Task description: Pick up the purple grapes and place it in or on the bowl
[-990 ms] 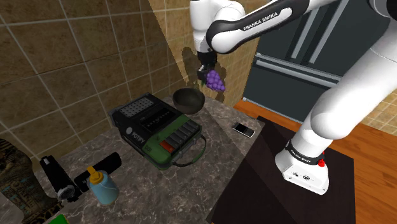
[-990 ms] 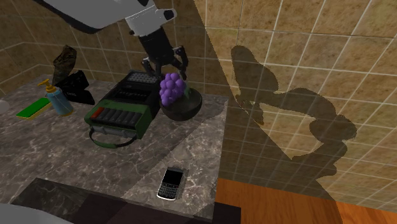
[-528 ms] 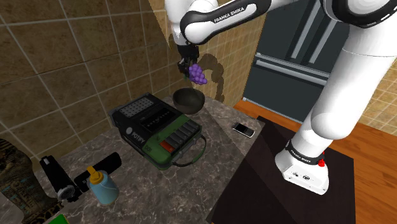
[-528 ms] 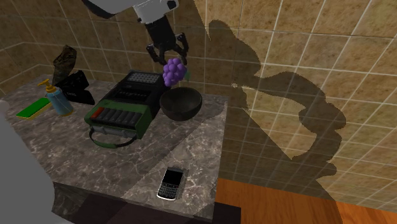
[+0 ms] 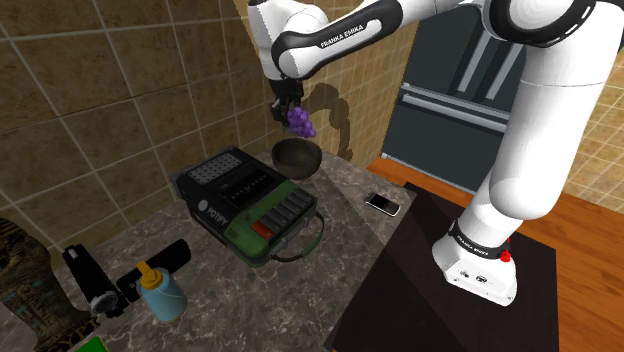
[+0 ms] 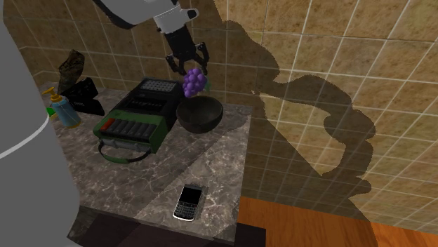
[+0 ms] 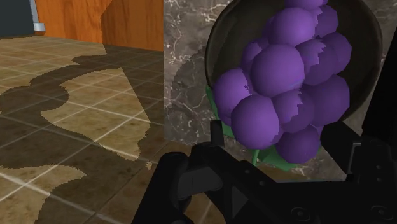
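**Shoulder view first: grapes held in the air over the bowl**

Shoulder view: the white arm reaches up and left from its stand. The black gripper [image 5: 288, 106] pinches the purple grapes [image 5: 300, 121] in the air above the dark bowl [image 5: 297, 157], clear of it. The bowl sits on the marbled counter [image 5: 345, 235] near the tiled wall, just beside a dark green cassette recorder [image 5: 250, 205]. A black phone [image 5: 383, 204] lies near the counter's edge on the stand's side.

Second exterior view: the gripper [image 6: 186, 64] comes down from the top, its fingers closed on the upper part of the bunch. The grapes [image 6: 194, 82] hang over the bowl [image 6: 199, 116] without touching it. The phone [image 6: 188, 202] lies well apart from the bowl, at the counter's near edge.

Wrist view: the two fingers clasp the grapes [image 7: 280, 83] from either side, and a green leaf [image 7: 262, 156] shows beneath the bunch. Behind the grapes is the bowl's round opening [image 7: 219, 38], with marbled counter around it.
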